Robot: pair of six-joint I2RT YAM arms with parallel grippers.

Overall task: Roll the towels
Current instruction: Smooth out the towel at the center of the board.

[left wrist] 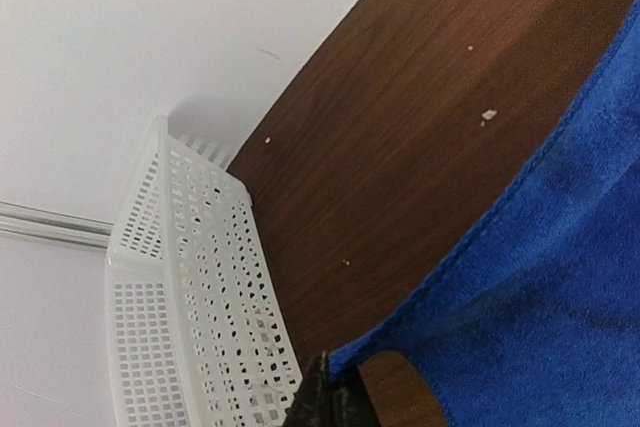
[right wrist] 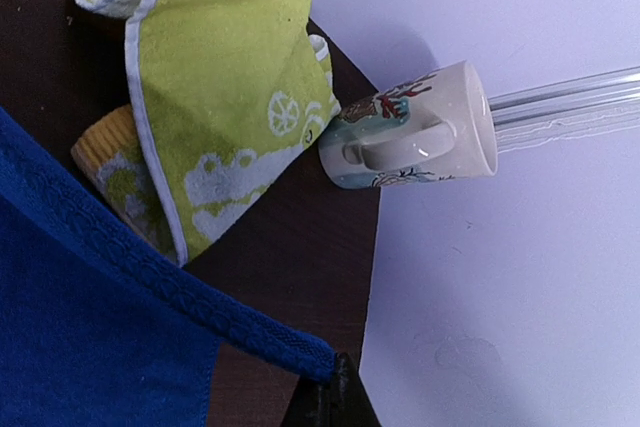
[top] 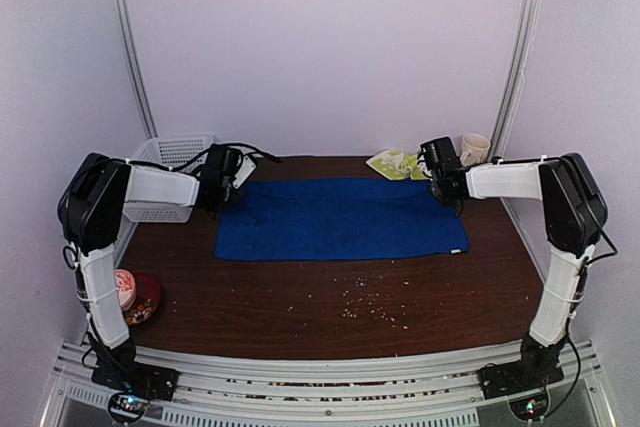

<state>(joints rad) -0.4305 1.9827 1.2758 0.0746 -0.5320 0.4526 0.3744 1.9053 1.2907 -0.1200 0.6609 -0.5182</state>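
Note:
The royal-blue towel [top: 340, 219] lies spread flat across the middle of the table. My left gripper [top: 222, 191] is shut on its far left corner [left wrist: 350, 359], lifted slightly off the table. My right gripper [top: 443, 185] is shut on its far right corner [right wrist: 318, 359]. The yellow-green towel [top: 395, 164] with white pattern lies crumpled at the back right, just beyond the blue one; it also shows in the right wrist view [right wrist: 215, 77].
A white perforated basket [top: 170, 175] stands at the back left, close to my left gripper. A patterned mug [top: 475, 148] stands in the back right corner by the wall. A red container [top: 137, 296] sits at the near left. Crumbs [top: 370, 302] are scattered in front of the towel.

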